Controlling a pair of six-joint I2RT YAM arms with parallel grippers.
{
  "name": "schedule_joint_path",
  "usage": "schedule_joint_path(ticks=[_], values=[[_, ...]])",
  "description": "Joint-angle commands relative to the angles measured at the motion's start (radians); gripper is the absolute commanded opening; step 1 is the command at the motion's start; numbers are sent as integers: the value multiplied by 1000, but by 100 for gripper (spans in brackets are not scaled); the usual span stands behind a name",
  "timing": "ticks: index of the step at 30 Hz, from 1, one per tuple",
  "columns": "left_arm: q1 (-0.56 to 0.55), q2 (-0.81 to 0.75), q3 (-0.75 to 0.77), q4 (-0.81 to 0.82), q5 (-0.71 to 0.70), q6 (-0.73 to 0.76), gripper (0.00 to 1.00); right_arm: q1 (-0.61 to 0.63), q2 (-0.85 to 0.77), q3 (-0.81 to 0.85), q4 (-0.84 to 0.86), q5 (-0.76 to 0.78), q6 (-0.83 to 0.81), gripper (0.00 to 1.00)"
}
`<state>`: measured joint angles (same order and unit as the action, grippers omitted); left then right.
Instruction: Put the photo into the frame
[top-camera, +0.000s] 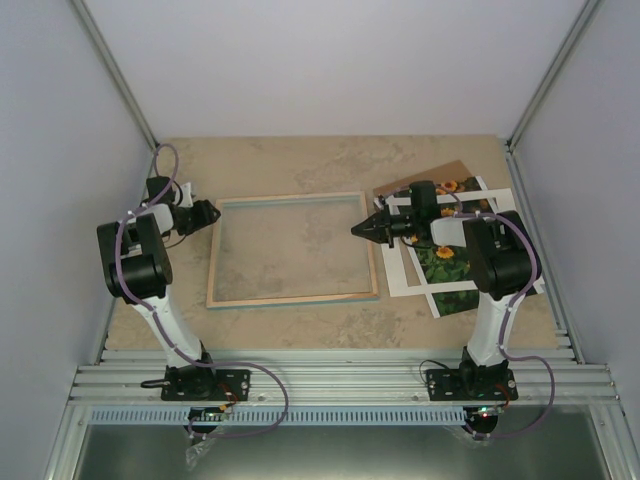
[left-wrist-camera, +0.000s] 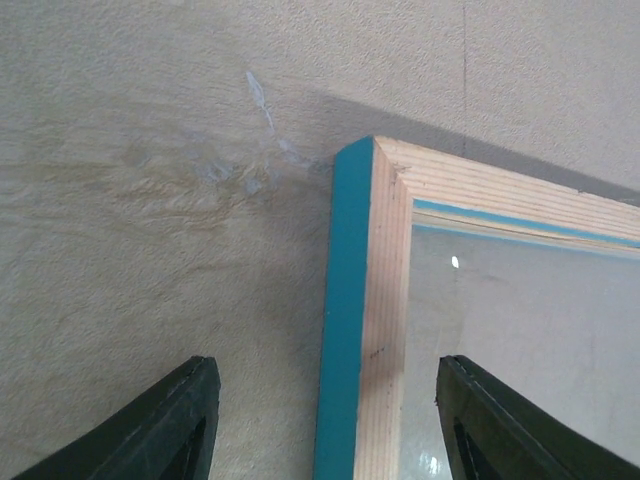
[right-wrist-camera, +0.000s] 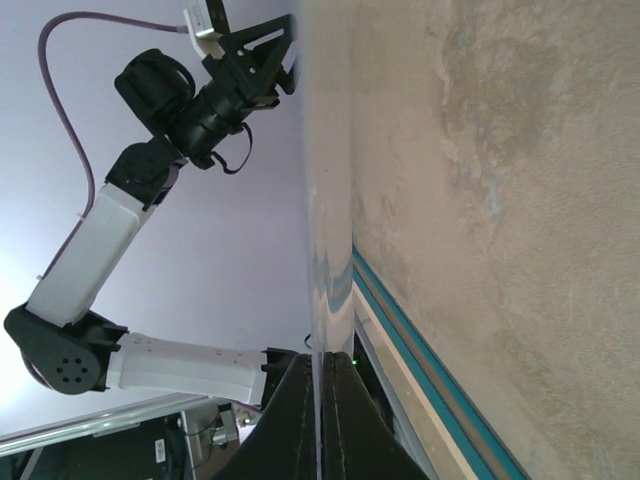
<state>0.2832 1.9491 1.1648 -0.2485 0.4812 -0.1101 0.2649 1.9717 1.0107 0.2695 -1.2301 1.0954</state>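
Photo (top-camera: 443, 256) lies flat on the right side of the table (top-camera: 300, 160), under a white mat (top-camera: 400, 272) and on top of a brown backing panel (top-camera: 400, 186). My right arm covers much of it. The sunflower patches I can see run from the far side toward the near edge, slightly tilted, so its long axis seems to go that way. It is in neither set of my jaws: beneath my right gripper (top-camera: 362, 229) and across the table from my left gripper (top-camera: 207, 214). The frame (top-camera: 290, 298) lies in the middle of the table with its pale wooden back up and turquoise showing on its outer side. Its long axis runs left to right, with the right end turned a little away from me. My left jaws are spread wide. In the left wrist view they straddle the frame's left rail just below its far-left corner, one finger (left-wrist-camera: 170, 430) over bare table and the other over the glazed opening, neither touching the wood. My right jaws point left at the frame's right rail, near its far end. In the right wrist view they are drawn together to a hairline slit well above the surface, and I cannot tell whether anything thin sits between them.
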Motion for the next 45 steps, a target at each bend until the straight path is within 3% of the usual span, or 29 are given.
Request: schedule_joint_path(ticks=[1,4,15,17,23,28,30,32,35,45], values=[[-6,16,-32,-31,-18,-15,62,-2,2,28,-144,9,-145,0],[-6,15,-32,-30,-14,-12,63,-4,35,95,-283,51,-299,1],[-6,13,-42,-26,4,-10,64,0,96,206,-439,166,-529,1],[-6,12,-42,-26,6,-10,64,4,92,225,-472,194,-562,9],[-6,-1,-44,-23,-10,-10,65,13,58,262,-558,267,-630,46],[-4,-39,-57,-8,-36,-7,69,15,6,293,-652,377,-717,65],[-2,-57,-55,-2,-53,-3,73,17,-12,306,-693,435,-757,76],[1,-79,-51,1,-79,-3,83,17,-27,321,-734,489,-794,87],[9,-115,-41,5,-126,9,99,16,-47,330,-775,560,-848,90],[14,-238,26,-54,-144,92,99,79,-44,402,-805,529,-1203,76]])
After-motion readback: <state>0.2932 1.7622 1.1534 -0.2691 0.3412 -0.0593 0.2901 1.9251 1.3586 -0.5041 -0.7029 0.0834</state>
